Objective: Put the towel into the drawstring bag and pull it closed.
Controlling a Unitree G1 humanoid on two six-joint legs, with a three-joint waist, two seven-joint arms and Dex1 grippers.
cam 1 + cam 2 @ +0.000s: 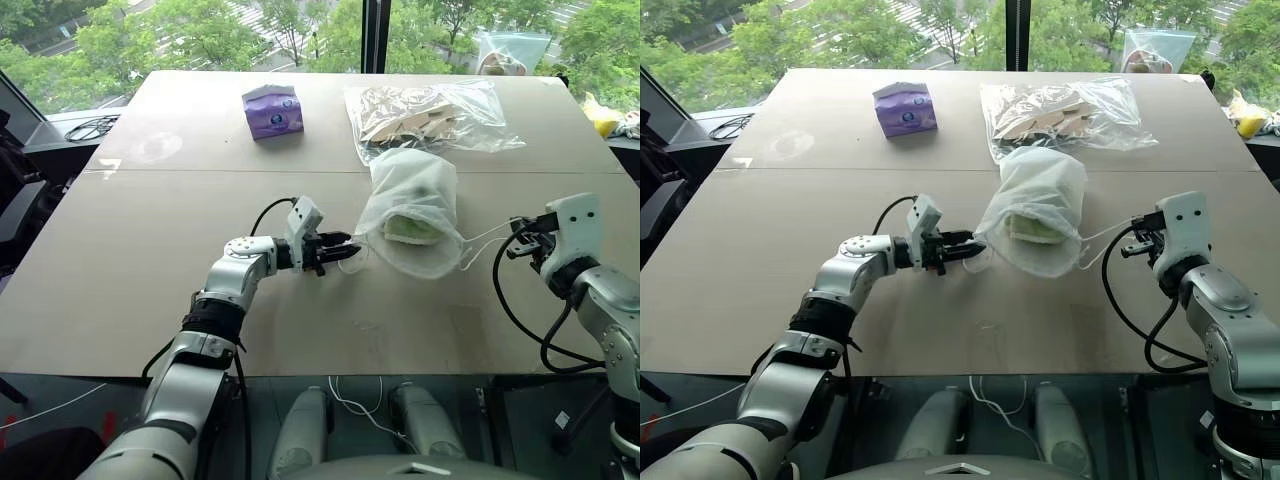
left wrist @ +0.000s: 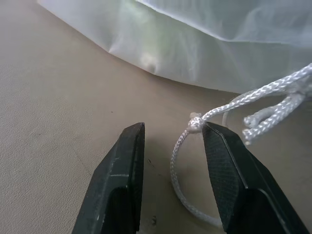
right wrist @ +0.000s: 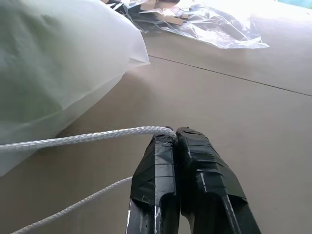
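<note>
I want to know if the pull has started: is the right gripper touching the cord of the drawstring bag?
Touching. The right wrist view shows the right gripper with its fingers shut on the white cord, which runs from the fingertips toward the drawstring bag.

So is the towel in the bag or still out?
In. The green towel shows through the white drawstring bag, which lies on the table.

The drawstring bag [image 1: 410,210] was sheer white, its cords [image 2: 253,100] braided white, and the towel [image 1: 412,228] inside showed pale green. The tissue box [image 1: 272,110] was purple, the table [image 1: 150,250] plain tan, the gripper fingers [image 2: 124,185] matte black.
</note>
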